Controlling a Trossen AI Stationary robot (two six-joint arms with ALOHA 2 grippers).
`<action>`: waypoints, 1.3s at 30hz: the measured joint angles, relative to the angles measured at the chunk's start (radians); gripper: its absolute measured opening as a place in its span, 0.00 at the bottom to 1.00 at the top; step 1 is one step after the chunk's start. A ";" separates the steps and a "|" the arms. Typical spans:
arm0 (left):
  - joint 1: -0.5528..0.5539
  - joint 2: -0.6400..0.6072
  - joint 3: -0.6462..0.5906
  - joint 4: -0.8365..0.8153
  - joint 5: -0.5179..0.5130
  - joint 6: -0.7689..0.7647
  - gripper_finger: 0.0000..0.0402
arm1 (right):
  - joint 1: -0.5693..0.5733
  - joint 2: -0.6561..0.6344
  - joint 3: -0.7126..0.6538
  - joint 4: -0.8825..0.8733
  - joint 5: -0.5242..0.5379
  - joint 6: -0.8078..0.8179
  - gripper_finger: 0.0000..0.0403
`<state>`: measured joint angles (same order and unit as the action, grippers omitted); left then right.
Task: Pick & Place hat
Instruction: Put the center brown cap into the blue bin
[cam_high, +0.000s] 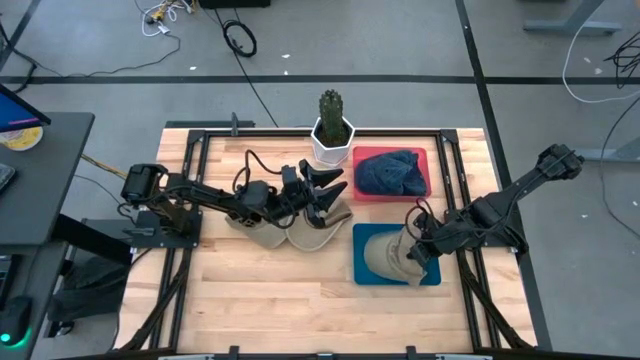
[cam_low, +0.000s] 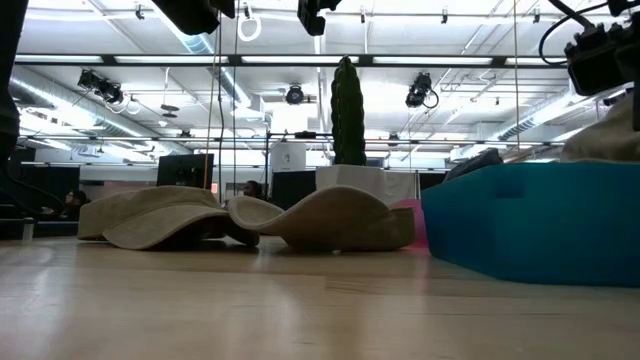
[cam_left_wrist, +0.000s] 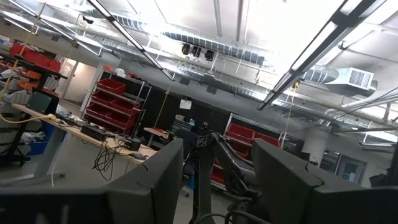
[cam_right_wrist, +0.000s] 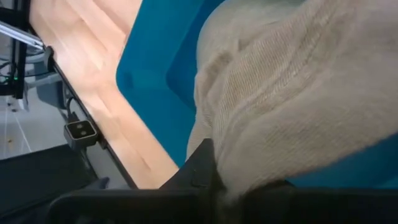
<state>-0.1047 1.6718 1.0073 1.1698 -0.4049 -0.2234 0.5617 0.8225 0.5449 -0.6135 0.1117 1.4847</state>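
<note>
Clamping the beige knitted hat (cam_high: 388, 255), the right gripper (cam_high: 420, 252) has it resting in the blue tray (cam_high: 362, 270) near the table's right edge. Best release only once it sits flat. Left gripper (cam_high: 325, 192), fingers apart, hovers mid-table over two more beige hats (cam_high: 290, 228).

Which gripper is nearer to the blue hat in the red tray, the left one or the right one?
Left. The left gripper hangs open just beside the red tray holding the blue hat. The right gripper is farther, at the beige hat in the blue tray.
</note>
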 joint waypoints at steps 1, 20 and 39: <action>0.000 0.000 0.000 0.000 0.000 0.000 0.49 | 0.000 -0.006 0.000 0.001 0.000 0.000 0.04; 0.001 0.000 0.000 -0.024 0.000 0.001 0.49 | -0.031 -0.078 0.001 -0.081 0.000 0.026 0.04; 0.000 0.000 0.000 -0.024 0.000 0.001 0.49 | -0.031 -0.084 0.115 -0.303 0.004 -0.136 0.04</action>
<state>-0.1043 1.6718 1.0069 1.1461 -0.4053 -0.2223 0.5304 0.7383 0.6603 -0.9162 0.1154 1.3490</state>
